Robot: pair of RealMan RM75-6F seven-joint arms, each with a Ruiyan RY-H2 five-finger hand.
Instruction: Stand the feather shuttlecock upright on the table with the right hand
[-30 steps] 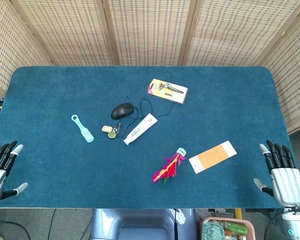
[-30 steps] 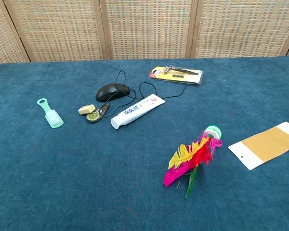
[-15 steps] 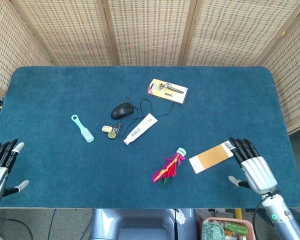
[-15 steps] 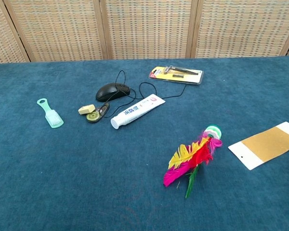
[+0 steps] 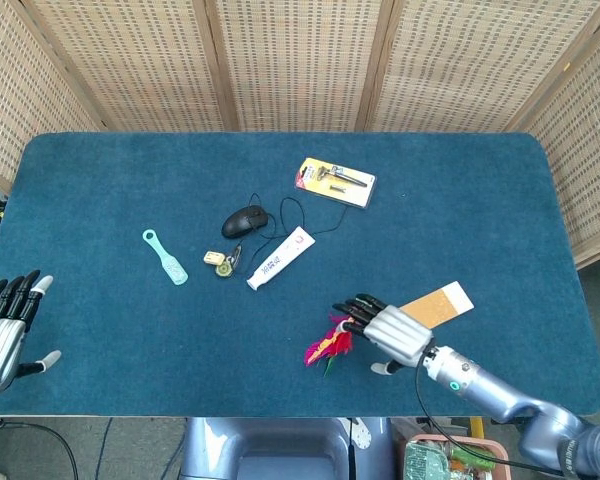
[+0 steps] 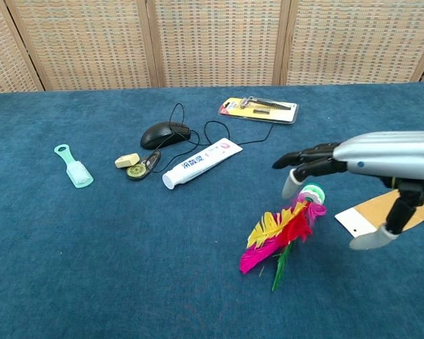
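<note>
The feather shuttlecock [image 5: 326, 346] [image 6: 283, 235] lies on its side on the blue table, pink, red and yellow feathers toward the front edge, its green-and-white base [image 6: 311, 192] toward the back. My right hand [image 5: 388, 331] [image 6: 353, 162] hovers flat over the base end with fingers spread, holding nothing. In the head view the hand covers the base. My left hand [image 5: 4, 330] hovers open above the table's front left corner, far from everything.
A brown-and-white card [image 5: 442, 302] lies just right of the shuttlecock, partly under my right arm. Further back lie a toothpaste tube [image 5: 281, 257], a black mouse [image 5: 244, 220] with its cable, a packaged tool [image 5: 336, 181], a small tape measure [image 5: 220, 263] and a mint brush [image 5: 165, 257].
My right hand has swept leftward from the table's front right edge, across the card, to above the shuttlecock's base. The left hand has barely shifted. The shuttlecock has not moved.
</note>
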